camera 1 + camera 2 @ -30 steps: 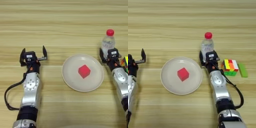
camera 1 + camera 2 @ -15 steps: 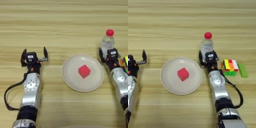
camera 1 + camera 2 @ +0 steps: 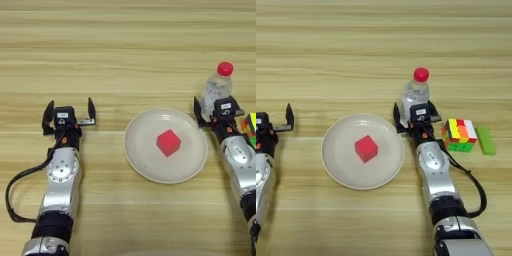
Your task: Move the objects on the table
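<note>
- A red cube (image 3: 366,148) sits in the middle of a cream plate (image 3: 336,165) on the wooden table (image 3: 125,50).
- The left gripper (image 3: 69,111), jaws spread and empty, rests left of the plate.
- The right gripper (image 3: 415,116) is at the bottle (image 3: 415,94), fingers either side; grip unclear.
- Only the right eye view shows the whole puzzle cube (image 3: 459,134) and a green block (image 3: 486,140).
</note>
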`<act>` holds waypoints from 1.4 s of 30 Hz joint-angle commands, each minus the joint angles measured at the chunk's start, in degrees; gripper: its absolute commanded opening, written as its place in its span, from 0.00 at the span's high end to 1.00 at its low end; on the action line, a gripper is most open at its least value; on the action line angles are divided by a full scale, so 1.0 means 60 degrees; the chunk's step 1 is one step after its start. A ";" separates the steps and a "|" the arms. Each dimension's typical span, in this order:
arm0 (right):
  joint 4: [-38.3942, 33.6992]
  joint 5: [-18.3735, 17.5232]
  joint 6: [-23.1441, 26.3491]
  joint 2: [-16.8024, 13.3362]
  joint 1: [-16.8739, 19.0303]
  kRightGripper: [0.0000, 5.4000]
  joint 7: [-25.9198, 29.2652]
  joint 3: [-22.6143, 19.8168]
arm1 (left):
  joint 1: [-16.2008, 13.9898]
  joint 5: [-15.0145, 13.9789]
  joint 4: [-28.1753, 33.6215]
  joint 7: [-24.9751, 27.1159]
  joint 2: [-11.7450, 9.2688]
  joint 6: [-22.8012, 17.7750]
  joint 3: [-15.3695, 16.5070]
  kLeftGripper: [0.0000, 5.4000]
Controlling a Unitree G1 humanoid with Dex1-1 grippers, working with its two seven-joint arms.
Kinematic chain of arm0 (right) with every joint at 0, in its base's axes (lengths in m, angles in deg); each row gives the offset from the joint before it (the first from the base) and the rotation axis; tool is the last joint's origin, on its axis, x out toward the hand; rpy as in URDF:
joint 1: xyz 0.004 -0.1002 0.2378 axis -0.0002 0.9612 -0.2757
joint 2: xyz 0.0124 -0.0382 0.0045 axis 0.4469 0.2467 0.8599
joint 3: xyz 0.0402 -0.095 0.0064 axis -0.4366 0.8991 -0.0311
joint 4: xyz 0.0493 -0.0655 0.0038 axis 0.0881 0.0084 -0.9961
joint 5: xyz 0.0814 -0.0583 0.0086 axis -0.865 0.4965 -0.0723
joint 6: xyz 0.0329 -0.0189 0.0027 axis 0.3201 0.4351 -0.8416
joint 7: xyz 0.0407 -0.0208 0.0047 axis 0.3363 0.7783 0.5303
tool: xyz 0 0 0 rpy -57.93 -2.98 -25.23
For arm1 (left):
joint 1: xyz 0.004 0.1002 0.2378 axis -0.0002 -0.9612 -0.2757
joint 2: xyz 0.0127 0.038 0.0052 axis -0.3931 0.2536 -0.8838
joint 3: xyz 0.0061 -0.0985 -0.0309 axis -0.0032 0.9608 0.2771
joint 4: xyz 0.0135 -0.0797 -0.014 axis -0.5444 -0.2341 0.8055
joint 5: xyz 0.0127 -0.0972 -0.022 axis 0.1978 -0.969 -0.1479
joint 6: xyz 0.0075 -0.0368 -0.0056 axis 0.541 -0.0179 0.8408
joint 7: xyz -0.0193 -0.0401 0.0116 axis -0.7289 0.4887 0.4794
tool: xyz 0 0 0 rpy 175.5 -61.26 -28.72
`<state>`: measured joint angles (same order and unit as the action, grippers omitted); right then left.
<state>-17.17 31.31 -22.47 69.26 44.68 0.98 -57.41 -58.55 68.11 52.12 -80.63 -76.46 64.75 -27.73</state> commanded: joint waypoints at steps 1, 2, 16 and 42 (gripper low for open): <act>-0.0398 -0.0092 0.0122 -0.0041 0.0064 0.06 0.0029 -0.0049 | 0.0138 0.0026 -0.0117 0.0062 -0.0012 0.0057 -0.0067 0.00; -0.0552 -0.0103 0.0154 -0.0057 0.0118 0.03 0.0029 -0.0057 | 0.0139 0.0014 -0.0116 0.0069 -0.0014 0.0057 -0.0066 0.00; -0.3300 0.0176 0.1080 -0.0531 0.1657 0.00 -0.0213 -0.0258 | 0.0219 -0.0049 -0.0289 0.0110 0.0008 0.0095 -0.0055 0.00; -0.5659 -0.0224 0.2188 -0.0889 0.3488 0.00 0.0090 -0.0636 | 0.0369 -0.0157 -0.0377 0.0095 -0.0059 0.0147 0.0020 0.00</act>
<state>-49.86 30.54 -10.79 64.38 64.16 1.09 -60.40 -56.54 67.07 49.40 -80.15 -76.74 65.41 -27.55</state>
